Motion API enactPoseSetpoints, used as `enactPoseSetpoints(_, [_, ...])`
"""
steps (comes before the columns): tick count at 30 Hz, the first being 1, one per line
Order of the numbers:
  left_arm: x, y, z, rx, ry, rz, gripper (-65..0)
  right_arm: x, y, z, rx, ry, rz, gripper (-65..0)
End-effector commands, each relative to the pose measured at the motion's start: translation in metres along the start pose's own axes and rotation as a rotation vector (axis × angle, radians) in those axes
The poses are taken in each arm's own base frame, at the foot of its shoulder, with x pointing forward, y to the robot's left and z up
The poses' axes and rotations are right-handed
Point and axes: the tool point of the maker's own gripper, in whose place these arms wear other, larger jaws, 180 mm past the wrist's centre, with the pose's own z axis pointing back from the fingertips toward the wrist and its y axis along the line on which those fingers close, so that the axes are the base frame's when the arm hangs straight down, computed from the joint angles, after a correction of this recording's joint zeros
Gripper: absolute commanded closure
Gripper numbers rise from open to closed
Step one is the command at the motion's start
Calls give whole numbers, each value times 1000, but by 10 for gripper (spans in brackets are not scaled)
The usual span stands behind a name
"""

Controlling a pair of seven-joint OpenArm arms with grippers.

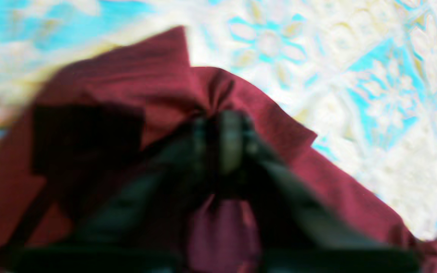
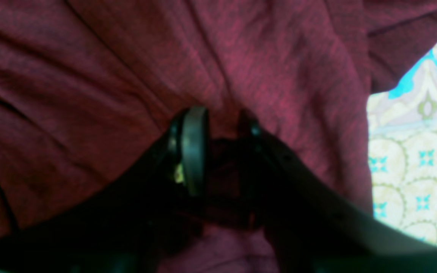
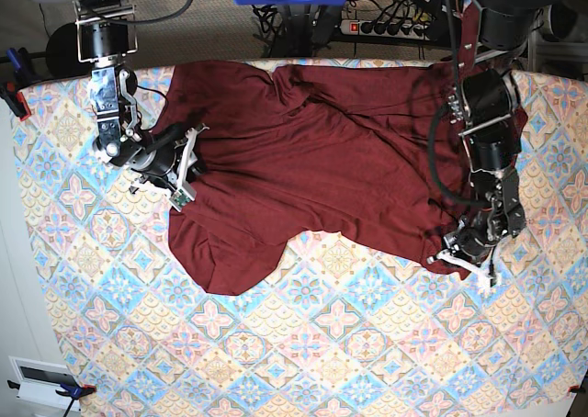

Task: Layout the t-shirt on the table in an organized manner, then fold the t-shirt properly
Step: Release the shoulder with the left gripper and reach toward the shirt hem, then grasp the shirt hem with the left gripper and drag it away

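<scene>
Pastel tiles of blue, pink and cream cover the table [image 3: 303,362], seen from above, with cables and a power strip [image 3: 386,27] beyond its far edge. Spread across the far half lies the t-shirt [image 3: 312,160], a plain dark maroon garment, still rumpled, with a long diagonal fold across its middle and one lobe hanging toward the near side.

At the garment's edge on the overhead view's right, the left gripper [image 1: 224,142] is pinched fully shut on a bunched tuck of maroon cloth, which puckers around its tips in the left wrist view. On the opposite edge, the right gripper [image 2: 218,151] presses into the fabric with its jaws partway open. Cloth fills the gap between them, but whether they actually grip it cannot be told from the pictures.

This looks like the laying-out step, with folding not yet begun. The shirt is neither flat nor squared to the table. The likely next move calls for both arms to draw their edges apart and away from each other, so the diagonal fold pulls out, and then to lower the cloth flat.

Little stands in the way on the table, where only the arms and shirt appear. The thin jersey may slip from a shallow pinch, and the left arm's dangling cable [image 3: 441,160] crosses the fabric nearby.
</scene>
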Motion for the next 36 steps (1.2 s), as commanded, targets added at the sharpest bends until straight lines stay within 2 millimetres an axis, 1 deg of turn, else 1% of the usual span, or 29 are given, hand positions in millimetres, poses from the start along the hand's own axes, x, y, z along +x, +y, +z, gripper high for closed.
enactPoseSetpoints(1, [48,-11,7,-22,-96,-12,0,-3,-11,4,-34,25,13,-141])
enactPoseSetpoints(3, [67,-20,9,-39,-130,-10,-13,-3,-11,4,-34,25,13,-141])
enactPoseSetpoints(5, [86,-29,12,-54,-161,-12,0,-3,-11,4,-34,25,13,-141])
enactPoseSetpoints(6, [102,-35,16,-63,-188,-13,0,-3,-11,4,-34,25,13,-141])
enactPoseSetpoints(9, [128,-41,24,-73,-231,-16,0,-3,-11,4,-34,25,13,-141])
enactPoseSetpoints(11, [158,-39,38,-66,-288,-29,0,-2,-11,4,-34,24,13,-141])
enactPoseSetpoints(12, [170,-38,44,-63,-313,-37,0,-2,-11,4,-34,19,13,-141])
enactPoseSetpoints(15, [199,-36,64,-53,-387,-65,0,2,-13,5,-38,8,15,-141])
enactPoseSetpoints(17, [214,-35,75,-47,-422,-76,0,11,-18,6,-47,-13,21,-141])
enactPoseSetpoints(19, [230,-26,87,-27,-454,-84,0,21,-21,6,-53,-46,25,-141])
enactPoseSetpoints(21, [241,-23,95,-21,-475,-86,0,31,-25,8,-62,-74,31,-141])
enactPoseSetpoints(24, [247,-16,102,-5,-486,-93,0,46,-33,11,-78,-100,40,-141])
enactPoseSetpoints(26, [260,-21,109,-14,-510,-95,0,55,-40,12,-90,-115,45,-141])
enactPoseSetpoints(29, [280,-31,121,-30,-551,-93,0,79,-53,19,-120,-148,62,-141])
enactPoseSetpoints(31, [293,-39,129,-40,-576,-99,0,88,-59,22,-132,-165,70,-141])
enactPoseSetpoints(33, [301,-46,135,-50,-566,-101,0,90,-59,24,-135,-163,74,-141])
enactPoseSetpoints(35, [304,-51,137,-58,-541,-105,0,83,-59,23,-135,-130,72,-142])
enactPoseSetpoints(36, [304,-52,137,-60,-537,-106,0,83,-59,23,-135,-126,72,-142])
